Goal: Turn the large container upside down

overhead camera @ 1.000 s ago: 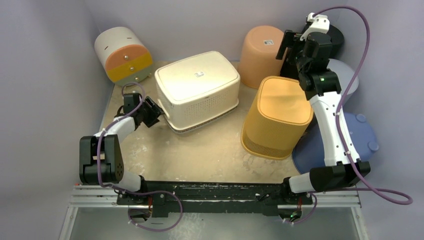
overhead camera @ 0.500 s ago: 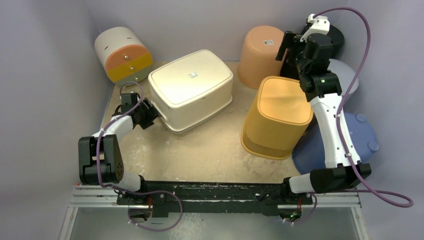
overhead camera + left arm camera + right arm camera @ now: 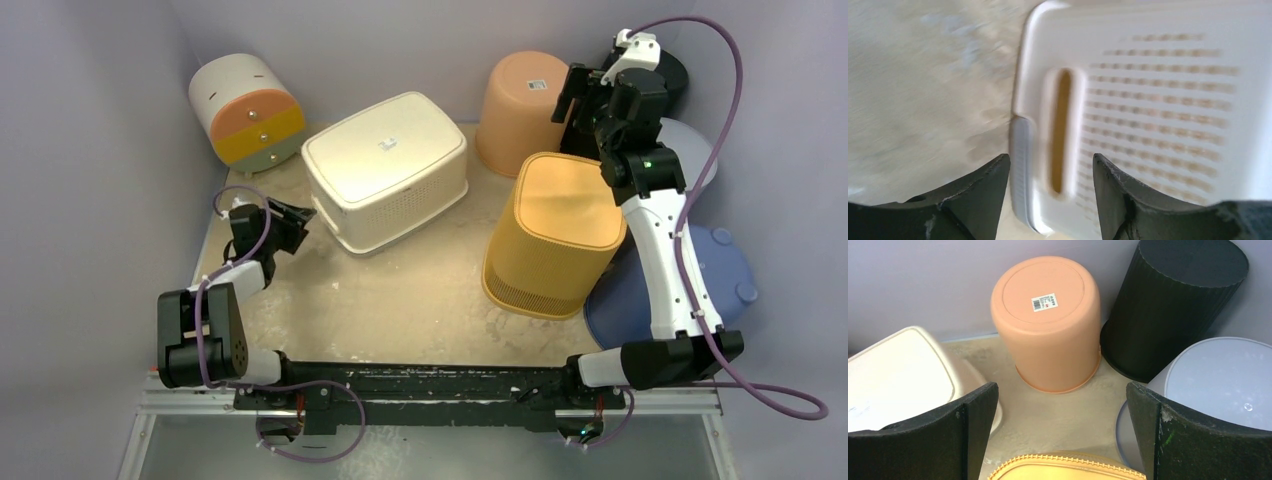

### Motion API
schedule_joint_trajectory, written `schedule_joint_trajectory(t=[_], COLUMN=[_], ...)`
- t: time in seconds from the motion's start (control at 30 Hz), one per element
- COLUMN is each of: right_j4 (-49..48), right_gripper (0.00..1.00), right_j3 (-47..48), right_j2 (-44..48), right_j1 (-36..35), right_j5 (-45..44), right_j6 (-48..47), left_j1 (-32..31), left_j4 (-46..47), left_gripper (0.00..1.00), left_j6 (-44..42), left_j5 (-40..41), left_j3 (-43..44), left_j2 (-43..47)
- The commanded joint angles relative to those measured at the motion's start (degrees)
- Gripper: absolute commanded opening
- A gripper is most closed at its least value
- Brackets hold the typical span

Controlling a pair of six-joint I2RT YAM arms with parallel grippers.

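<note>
table (image 3: 400, 300) | on it: cream basket (image 3: 385, 165), yellow bin (image 3: 555, 230), peach bucket (image 3: 520, 105), black bin (image 3: 1173, 305)

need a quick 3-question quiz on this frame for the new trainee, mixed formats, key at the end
1. True or false: the white basket sits with its base facing up.
2. What stands centred ahead of the right gripper? A peach bucket; B green box; C metal pot.
3. Fill in: the left gripper has its jaws ___ at the basket's handle slot.
Key: 1 true; 2 A; 3 open.
</note>
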State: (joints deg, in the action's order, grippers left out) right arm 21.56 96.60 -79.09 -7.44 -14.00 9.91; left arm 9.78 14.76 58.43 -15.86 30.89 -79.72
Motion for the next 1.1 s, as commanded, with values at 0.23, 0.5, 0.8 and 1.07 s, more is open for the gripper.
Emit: schedule_joint_trajectory(t=[0.23,0.5,0.8,1.07], right_j4=[-0.33,0.50,3.29,6.05], right_gripper=[1.00,1.00,1.00,1.00], right_j3=[0.33,0.45,5.56,11.86], right_j2=[1.66,0.03,-5.78,-11.73], right_j1=[0.24,-0.42,-11.94,-21.18], right_j5=[-0.24,1.37,0.80,7.84], right_j6=[-0.05,0.01,-1.77,-2.26], left_j1=[0.50,0.46,0.37,-10.45], left_j4=[39.93,-4.08,-15.26,-36.25], left_gripper=[0.59,0.60,0.63,0.64], left_j6=[21.72,-3.10,-6.95,-15.92], left_j5=[-7.04,-5.11,-1.09,15.90], left_j3=[-2.26,15.07,31.78,50.94], left_j2=[-4.96,5.03,6.26,1.24])
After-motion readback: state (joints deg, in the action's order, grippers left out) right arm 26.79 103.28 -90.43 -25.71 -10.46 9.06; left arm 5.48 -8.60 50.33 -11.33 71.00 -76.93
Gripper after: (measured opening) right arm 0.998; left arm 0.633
